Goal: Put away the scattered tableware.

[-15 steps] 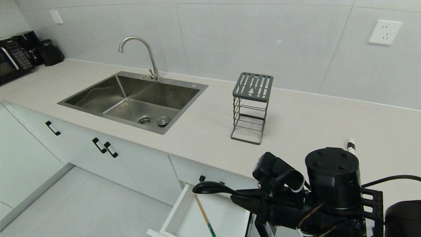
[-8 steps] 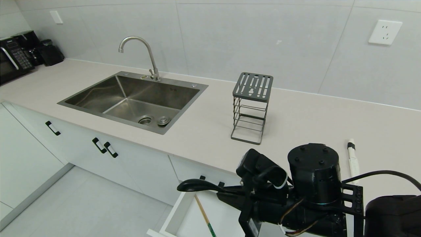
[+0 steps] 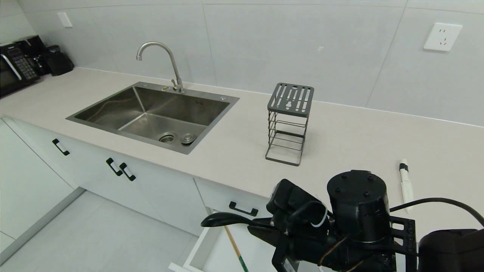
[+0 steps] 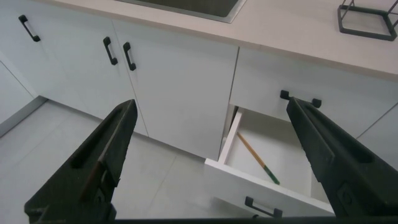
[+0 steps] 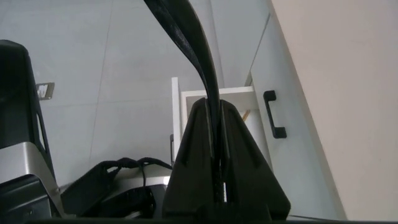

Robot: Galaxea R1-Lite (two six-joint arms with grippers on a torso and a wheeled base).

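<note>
Holding the black spoon (image 3: 223,219) by its handle, the right gripper (image 3: 255,227) hangs out past the counter's (image 3: 234,151) front edge, above the open drawer (image 3: 206,241) set below that edge. Its jaws are narrow, pinched on the handle. The left gripper (image 4: 210,106) has its jaws wide with nothing between them, out in front of the cabinets and above the floor. One chopstick (image 4: 258,158) lies in the drawer. A white utensil (image 3: 405,181) with a black end lies on the counter toward its right end, near the front edge, not yet put away. Risks, as we judge them: the spoon's bowl reaches out roughly over the drawer's left wall, so a release from here could land it on the rim and tip it to the floor. We would want it brought further over the drawer's middle first. The grip sits far down the handle, so the long free end may swing in the jaws on a quick move. Lowering could also bring the wrist against the upper drawer handle (image 3: 244,209). Views compared: the right wrist view gives the handle edge-on, squeezed between the jaws, where the head view has the wrist in the way. The head view gives us the spoon's bowl and the white utensil, which the right wrist view lacks. The left wrist view gives the drawer's floor and the chopstick's full length.
</note>
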